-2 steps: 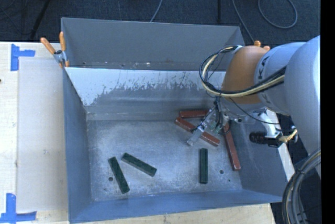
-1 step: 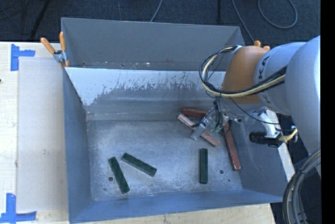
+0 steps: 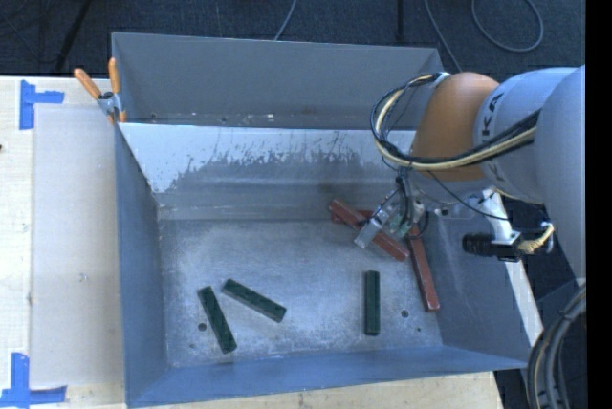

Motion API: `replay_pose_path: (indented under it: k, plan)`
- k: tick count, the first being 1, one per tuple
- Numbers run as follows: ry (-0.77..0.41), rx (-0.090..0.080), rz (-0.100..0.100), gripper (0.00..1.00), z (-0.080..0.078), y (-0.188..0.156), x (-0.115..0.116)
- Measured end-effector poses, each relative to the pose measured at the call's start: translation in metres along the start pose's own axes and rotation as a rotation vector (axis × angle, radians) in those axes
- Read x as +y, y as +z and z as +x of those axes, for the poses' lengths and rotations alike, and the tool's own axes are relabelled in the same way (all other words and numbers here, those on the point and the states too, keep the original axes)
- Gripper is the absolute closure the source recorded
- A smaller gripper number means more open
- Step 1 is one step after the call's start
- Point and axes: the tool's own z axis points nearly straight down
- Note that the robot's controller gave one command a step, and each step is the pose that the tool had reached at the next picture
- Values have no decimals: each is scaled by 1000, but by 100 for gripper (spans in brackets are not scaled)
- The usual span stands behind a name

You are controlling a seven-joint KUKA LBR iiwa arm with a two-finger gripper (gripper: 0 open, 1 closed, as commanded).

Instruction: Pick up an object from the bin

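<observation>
My gripper [image 3: 379,226] is low in the bin's back right part, directly over a reddish-brown flat bar [image 3: 346,212] that lies slanted on the floor. It hides the middle of that bar, and I cannot tell if it touches it. A second reddish-brown bar [image 3: 426,280] runs from under the gripper toward the front right wall. A dark green bar [image 3: 371,303] lies upright in the picture, a little in front of the gripper.
Two more dark green bars [image 3: 253,299] [image 3: 217,319] lie close together at the front left of the floor. The arm with its orange cover and looped cables hangs over the bin's right wall.
</observation>
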Motion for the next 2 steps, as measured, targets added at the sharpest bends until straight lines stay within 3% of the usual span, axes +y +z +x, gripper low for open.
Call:
replay_pose_path:
  k: [2]
  plan:
    - [-11, -1, -1, 100, -2, -63, 1]
